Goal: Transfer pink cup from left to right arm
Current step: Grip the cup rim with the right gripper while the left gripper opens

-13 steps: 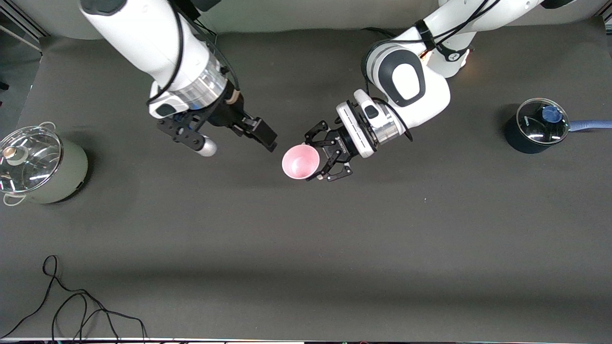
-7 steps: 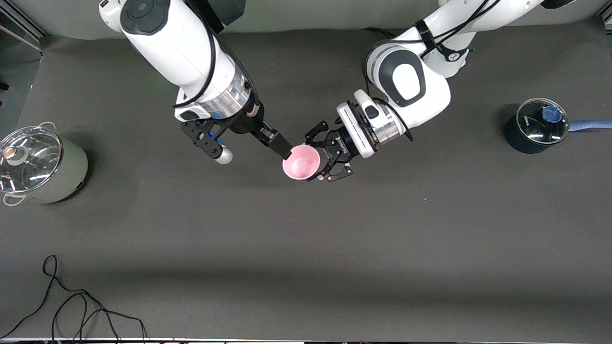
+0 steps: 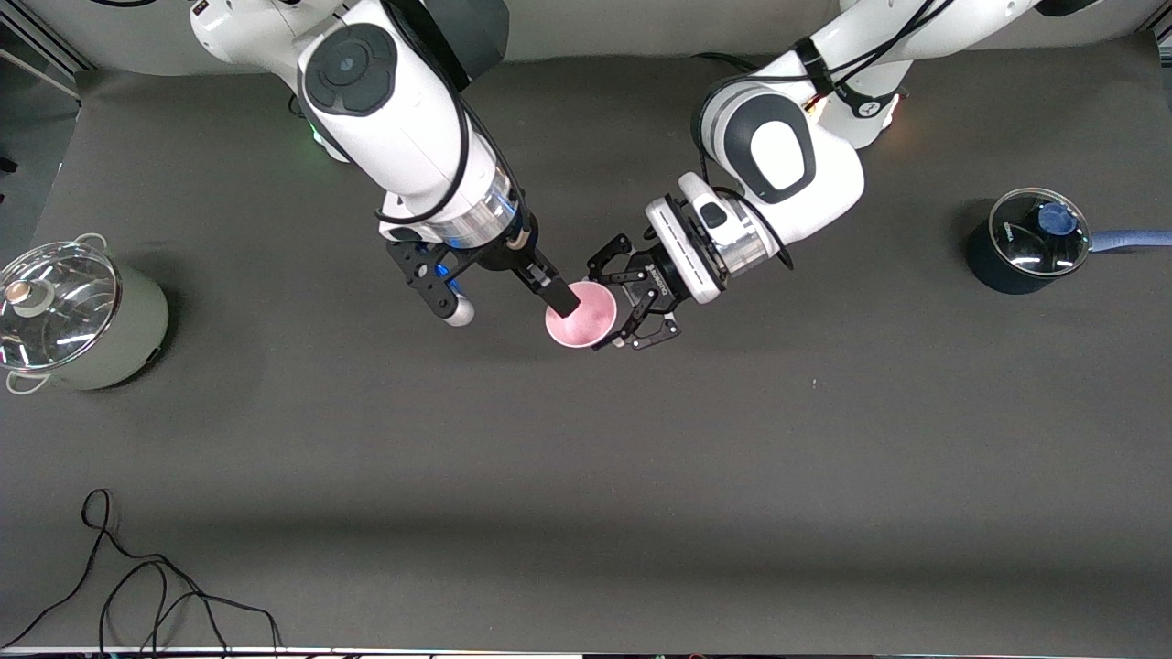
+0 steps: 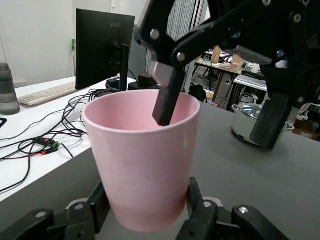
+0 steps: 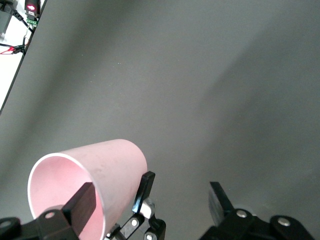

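The pink cup point(image 3: 586, 322) is held in the air over the middle of the table, its mouth tipped toward the right arm. My left gripper point(image 3: 606, 311), the black linkage claw, is shut on the cup's lower body; its fingers point(image 4: 100, 202) press both sides of the cup point(image 4: 145, 160). My right gripper point(image 3: 549, 286) is open at the cup's mouth. One of its fingers point(image 4: 167, 100) reaches inside the rim and the other stands well outside, apart from the cup. In the right wrist view the cup point(image 5: 115, 160) wall lies between the right gripper's point(image 5: 150, 195) two fingers.
A grey-green pot with a glass lid point(image 3: 82, 320) stands at the right arm's end of the table. A dark saucepan with a glass lid and blue knob point(image 3: 1025, 243) stands at the left arm's end. A black cable point(image 3: 137, 586) lies near the front edge.
My right arm has moved toward the cup, and one of its fingers has gone from outside the cup into its mouth. My left gripper has kept the cup almost still.
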`<state>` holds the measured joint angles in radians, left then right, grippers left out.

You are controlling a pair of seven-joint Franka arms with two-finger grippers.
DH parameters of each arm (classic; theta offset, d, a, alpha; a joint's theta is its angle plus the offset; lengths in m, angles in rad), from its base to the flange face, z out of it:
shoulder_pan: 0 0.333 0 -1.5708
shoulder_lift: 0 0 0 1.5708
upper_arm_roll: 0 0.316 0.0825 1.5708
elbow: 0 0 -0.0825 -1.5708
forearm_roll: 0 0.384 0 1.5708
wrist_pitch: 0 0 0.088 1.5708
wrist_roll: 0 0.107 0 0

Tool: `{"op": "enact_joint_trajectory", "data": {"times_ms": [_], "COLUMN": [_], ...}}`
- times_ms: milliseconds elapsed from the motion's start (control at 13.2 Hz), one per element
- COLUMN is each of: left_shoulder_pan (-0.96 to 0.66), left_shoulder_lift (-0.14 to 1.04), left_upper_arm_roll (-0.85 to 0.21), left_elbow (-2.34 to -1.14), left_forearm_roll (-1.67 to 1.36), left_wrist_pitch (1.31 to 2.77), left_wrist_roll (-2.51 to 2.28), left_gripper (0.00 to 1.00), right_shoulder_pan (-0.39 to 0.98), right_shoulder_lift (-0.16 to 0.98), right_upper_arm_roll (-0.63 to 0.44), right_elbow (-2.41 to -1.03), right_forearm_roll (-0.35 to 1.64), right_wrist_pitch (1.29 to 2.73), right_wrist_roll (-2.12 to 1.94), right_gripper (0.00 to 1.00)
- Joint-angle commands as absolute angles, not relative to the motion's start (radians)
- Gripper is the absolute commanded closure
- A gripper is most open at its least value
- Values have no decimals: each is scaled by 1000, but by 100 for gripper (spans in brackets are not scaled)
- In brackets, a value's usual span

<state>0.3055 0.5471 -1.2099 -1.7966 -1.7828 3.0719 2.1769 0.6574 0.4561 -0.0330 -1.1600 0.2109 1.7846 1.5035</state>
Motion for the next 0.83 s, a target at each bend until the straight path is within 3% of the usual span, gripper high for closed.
{"op": "enact_joint_trajectory", "data": {"times_ms": [0, 151, 227, 302, 755], "left_shoulder_pan": [299, 299, 299, 299, 302], "left_shoulder_lift": [511, 511, 511, 511, 509], "left_upper_arm_roll": [-1207, -1207, -1207, -1207, -1207], "left_elbow": [-1801, -1801, -1801, -1801, -1801], "left_forearm_roll": [-1790, -1790, -1790, -1790, -1789], "left_wrist_pitch": [3093, 3094, 3094, 3094, 3094], "left_wrist_roll": [2178, 2178, 2178, 2178, 2178], "left_gripper": [72, 72, 72, 72, 67], "right_shoulder_pan": [669, 669, 669, 669, 667], "right_shoulder_lift": [488, 499, 499, 499, 495], "right_upper_arm_roll": [-44, -44, -44, -44, -44], "right_elbow": [-1118, -1118, -1117, -1117, -1115], "right_forearm_roll": [207, 207, 207, 207, 202], "right_wrist_pitch": [1778, 1778, 1778, 1778, 1778], "right_wrist_roll": [1529, 1528, 1528, 1531, 1505], "right_gripper": [12, 45, 67, 100, 100]}}
